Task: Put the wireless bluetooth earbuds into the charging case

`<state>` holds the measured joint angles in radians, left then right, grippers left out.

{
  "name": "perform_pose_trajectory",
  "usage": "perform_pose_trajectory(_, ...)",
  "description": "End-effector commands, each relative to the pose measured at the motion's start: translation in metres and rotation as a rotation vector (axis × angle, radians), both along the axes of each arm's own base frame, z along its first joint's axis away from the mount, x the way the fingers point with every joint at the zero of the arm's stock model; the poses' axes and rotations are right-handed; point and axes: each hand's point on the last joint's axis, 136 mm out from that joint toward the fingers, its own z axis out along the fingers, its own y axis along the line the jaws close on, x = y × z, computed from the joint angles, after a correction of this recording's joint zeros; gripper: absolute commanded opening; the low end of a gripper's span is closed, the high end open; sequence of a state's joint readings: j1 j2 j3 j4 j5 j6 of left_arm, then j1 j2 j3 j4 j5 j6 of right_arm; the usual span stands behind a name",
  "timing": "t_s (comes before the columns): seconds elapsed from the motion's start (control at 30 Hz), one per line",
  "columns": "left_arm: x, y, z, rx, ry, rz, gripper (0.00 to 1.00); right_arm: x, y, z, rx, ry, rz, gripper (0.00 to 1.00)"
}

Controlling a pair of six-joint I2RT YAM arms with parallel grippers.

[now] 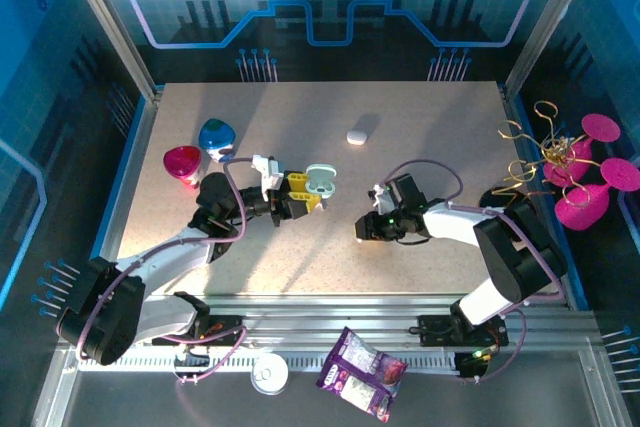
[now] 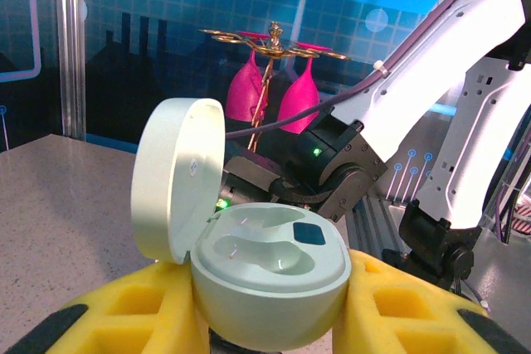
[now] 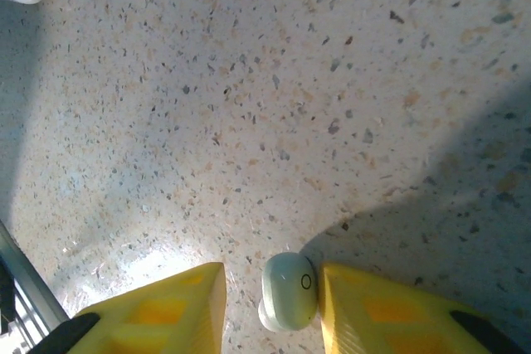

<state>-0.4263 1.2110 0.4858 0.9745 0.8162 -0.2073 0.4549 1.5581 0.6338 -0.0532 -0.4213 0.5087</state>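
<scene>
Mint-green charging case (image 2: pixel 265 281), lid (image 2: pixel 176 178) raised, is clamped in the left gripper (image 1: pixel 306 193). The right gripper (image 3: pixel 272 278), at 4 to 5 o'clock of the case, has its jaws spread astride one earbud (image 3: pixel 289 292) on the table (image 3: pixel 348 105), with a gap at the earbud's 9 o'clock side.

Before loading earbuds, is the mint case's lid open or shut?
Open: the mint case has its lid hinged up, and both wells look empty.
</scene>
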Motion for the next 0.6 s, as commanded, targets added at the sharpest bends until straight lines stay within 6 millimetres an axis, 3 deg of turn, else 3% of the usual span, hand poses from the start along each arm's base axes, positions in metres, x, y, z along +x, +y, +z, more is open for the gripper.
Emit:
perform_pose_trajectory(0.0,0.0,0.002,0.009,-0.014,-0.045,-0.004,0.35,-0.003,0.003,0.002,0.038,0.006,0.005,0.33)
perform_pose_trajectory(0.57,-0.001,0.003,0.007,-0.013,-0.042,-0.002,0.35,-0.002,0.007,-0.008,0.042,0.05,0.006,0.27)
